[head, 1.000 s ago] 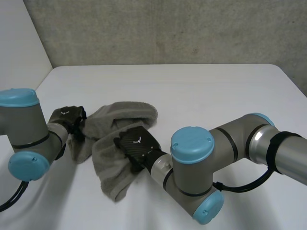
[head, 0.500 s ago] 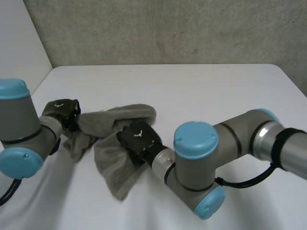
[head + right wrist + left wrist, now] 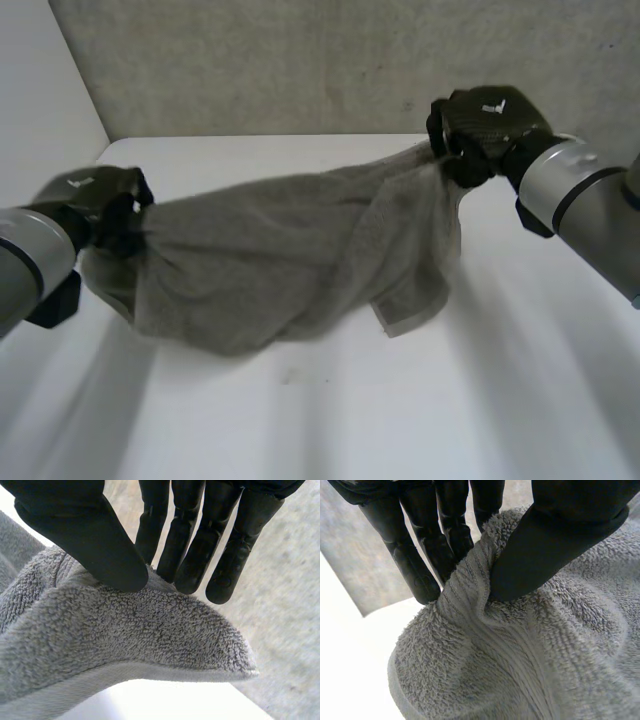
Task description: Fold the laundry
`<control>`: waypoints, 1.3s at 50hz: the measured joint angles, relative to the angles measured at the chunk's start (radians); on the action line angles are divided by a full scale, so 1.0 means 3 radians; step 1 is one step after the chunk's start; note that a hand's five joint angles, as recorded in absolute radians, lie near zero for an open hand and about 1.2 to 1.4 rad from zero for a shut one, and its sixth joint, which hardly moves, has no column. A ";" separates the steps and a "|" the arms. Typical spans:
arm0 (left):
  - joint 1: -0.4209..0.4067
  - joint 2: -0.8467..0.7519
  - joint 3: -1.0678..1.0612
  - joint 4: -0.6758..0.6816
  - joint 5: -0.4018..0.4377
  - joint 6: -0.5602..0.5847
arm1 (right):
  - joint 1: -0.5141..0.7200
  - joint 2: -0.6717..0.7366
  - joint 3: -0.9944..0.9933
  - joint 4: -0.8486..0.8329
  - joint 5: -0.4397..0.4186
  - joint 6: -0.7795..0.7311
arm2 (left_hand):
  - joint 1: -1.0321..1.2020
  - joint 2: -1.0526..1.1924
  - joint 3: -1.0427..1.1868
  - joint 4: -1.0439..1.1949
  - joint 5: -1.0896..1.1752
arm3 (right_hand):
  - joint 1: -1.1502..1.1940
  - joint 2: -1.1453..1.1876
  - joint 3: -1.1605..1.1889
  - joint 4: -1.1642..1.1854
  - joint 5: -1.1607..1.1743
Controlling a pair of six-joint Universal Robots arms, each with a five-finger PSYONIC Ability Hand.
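Lifted now, grey towel (image 3: 280, 260) hangs stretched between left hand (image 3: 100, 200) and right hand (image 3: 485, 125), both pinching it.

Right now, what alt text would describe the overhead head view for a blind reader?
Two black robot hands hold a grey towel stretched between them over a white table, the left hand pinching one end, the right hand the other.

You have one grey terry-cloth towel (image 3: 290, 250) to count, a single piece of laundry. There is one white flat worktop (image 3: 400, 400). You see two black robot hands: the left hand (image 3: 100, 200) at the left, the right hand (image 3: 485, 125) at the far right. Two grey arms, one left arm (image 3: 25, 265) and one right arm (image 3: 575, 200).
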 measured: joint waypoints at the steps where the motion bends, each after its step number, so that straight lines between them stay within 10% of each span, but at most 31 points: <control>1: 0.0000 0.0000 0.0000 0.0000 0.0000 0.0000 | 0.0000 0.0000 0.0000 0.0000 0.0000 0.0000 | 0.0000 0.0000 0.0000 0.0000 0.0000 | 0.0000 0.0000 0.0000 0.0000 0.0000; 24: -0.0133 -0.1658 0.0710 0.1084 -0.0044 -0.0086 | 0.0004 0.1288 -0.0635 -0.0811 0.0451 -0.0670 | -0.0003 -0.0024 -0.0005 -0.0012 0.0000 | 0.0000 0.0000 0.0022 0.0018 0.0012; 25: -0.0136 -0.1856 0.0910 0.1425 -0.0036 -0.0076 | 0.0000 0.1420 -0.0682 -0.1329 0.0557 -0.0826 | -0.1252 -0.1357 -0.1335 -0.1289 -0.1212 | -0.0256 -0.0507 -0.0442 -0.0469 -0.0350; 29: -0.0140 -0.1934 0.0976 0.1641 -0.0024 -0.0074 | 0.0000 0.1452 -0.0661 -0.1519 0.0593 -0.0876 | -0.2574 -0.2582 -0.2550 -0.2590 -0.2500 | -0.1841 -0.2177 -0.2089 -0.2121 -0.1927; 32: -0.0141 -0.1883 0.0884 0.1716 -0.0012 -0.0076 | -0.0001 0.1372 -0.0535 -0.1440 0.0663 -0.0887 | -0.3012 -0.3203 -0.3195 -0.3186 -0.3034 | -0.2433 -0.3140 -0.3174 -0.3178 -0.3012; 48: -0.0049 -0.0848 -0.0420 0.1690 0.0041 -0.0051 | -0.0138 0.0339 0.0888 -0.0528 0.0317 -0.0730 | -0.3279 -0.3479 -0.3470 -0.3480 -0.3284 | -0.2433 -0.3162 -0.3223 -0.3191 -0.3062; 65: -0.0050 -0.1250 -0.0558 0.1933 0.0107 0.0392 | -0.0132 0.0165 0.1656 -0.0562 0.0105 -0.0439 | -0.2970 -0.3144 -0.3135 -0.3143 -0.3060 | -0.2433 -0.3162 -0.3223 -0.3191 -0.3063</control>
